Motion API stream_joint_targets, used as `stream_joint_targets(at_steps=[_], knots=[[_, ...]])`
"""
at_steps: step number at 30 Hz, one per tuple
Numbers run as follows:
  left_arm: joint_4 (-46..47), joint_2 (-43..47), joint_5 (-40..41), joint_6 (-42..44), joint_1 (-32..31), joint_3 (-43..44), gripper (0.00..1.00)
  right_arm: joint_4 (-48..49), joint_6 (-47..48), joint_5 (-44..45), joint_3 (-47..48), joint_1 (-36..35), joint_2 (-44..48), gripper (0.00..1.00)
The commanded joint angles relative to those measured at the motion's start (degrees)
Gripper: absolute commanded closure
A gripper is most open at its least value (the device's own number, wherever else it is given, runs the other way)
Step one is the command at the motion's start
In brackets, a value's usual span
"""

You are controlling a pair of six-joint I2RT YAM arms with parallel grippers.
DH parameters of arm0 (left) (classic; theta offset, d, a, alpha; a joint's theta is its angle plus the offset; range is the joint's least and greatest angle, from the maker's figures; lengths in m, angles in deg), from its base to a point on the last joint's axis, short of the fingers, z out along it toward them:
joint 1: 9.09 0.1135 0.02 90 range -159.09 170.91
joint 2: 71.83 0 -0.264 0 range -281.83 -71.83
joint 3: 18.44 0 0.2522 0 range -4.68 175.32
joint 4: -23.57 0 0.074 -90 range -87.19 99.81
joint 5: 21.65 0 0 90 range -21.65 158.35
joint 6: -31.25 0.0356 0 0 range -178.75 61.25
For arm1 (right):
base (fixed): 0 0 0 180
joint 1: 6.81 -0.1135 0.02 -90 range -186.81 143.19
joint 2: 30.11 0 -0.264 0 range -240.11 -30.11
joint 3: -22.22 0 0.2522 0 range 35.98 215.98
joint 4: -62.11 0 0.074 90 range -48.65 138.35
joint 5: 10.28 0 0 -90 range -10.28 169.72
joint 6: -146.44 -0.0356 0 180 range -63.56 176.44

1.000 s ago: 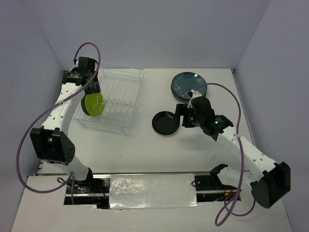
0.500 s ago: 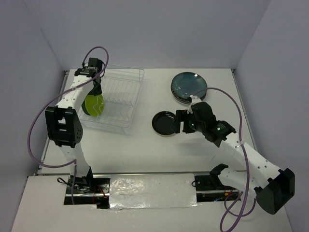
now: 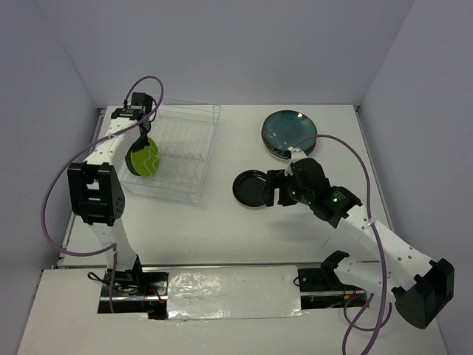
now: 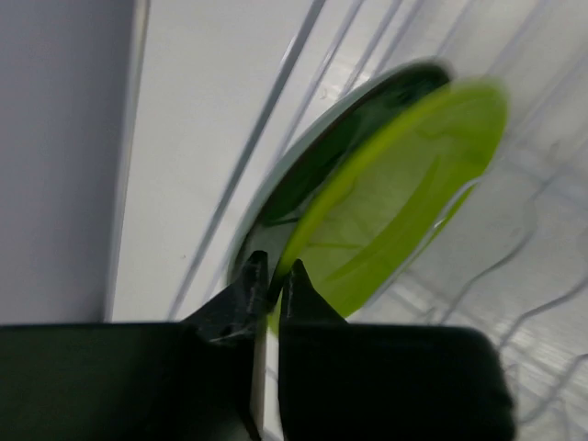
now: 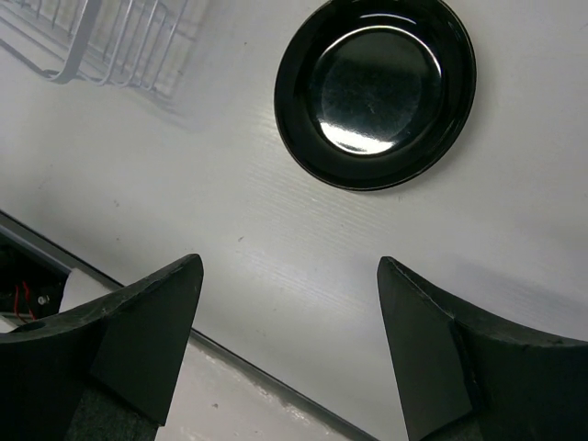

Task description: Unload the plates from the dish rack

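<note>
A small plate (image 3: pixel 145 159) with a lime-green face stands on edge at the left end of the white wire dish rack (image 3: pixel 194 159). My left gripper (image 3: pixel 141 138) reaches down from above and is shut on its upper rim. In the left wrist view the left gripper (image 4: pixel 274 271) pinches the rim of the green plate (image 4: pixel 404 175), one tip between it and a dark plate behind, one on the green face. A small black plate (image 3: pixel 250 189) lies flat on the table. My right gripper (image 3: pixel 275 188) hovers open beside it, holding nothing. The black plate (image 5: pixel 377 87) lies beyond the right gripper (image 5: pixel 289 266).
A stack topped by a large dark teal plate (image 3: pixel 289 131) lies at the back right. A corner of the rack (image 5: pixel 101 37) shows in the right wrist view. The table's near edge (image 5: pixel 138 285) runs under the right fingers. Grey walls stand on three sides.
My left gripper has closed on the green plate's rim, and it has come down at the rack's left end. The right gripper has drifted slightly back from the black plate, still open.
</note>
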Motion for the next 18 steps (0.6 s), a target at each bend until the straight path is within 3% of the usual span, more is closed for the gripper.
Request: stream_joint_targets(at_steps=[1, 2, 14, 17, 18], knots=[[-0.2, 0.19, -2.0, -0.85, 0.26, -0.37, 0.94, -0.71, -0.53, 1.56, 2.7, -0.83, 2.64, 0.16], [-0.55, 0.45, -1.13, -0.77, 0.26, -0.19, 1.0, -0.71, -0.62, 1.64, 2.7, -0.83, 2.9, 0.16], [-7.39, 10.02, -0.06, 5.12, -2.02, 11.31, 1.0, 0.43, -4.13, -0.64, 3.4, -1.36, 4.84, 0.16], [-9.52, 13.7, -4.79, 5.56, -3.07, 14.22, 1.0, 0.78, -4.93, -0.82, 3.84, -1.36, 5.36, 0.16], [-9.26, 15.11, -11.42, 5.13, -3.08, 13.53, 1.0, 2.17, -4.93, -1.34, 3.84, -1.53, 5.71, 0.16]])
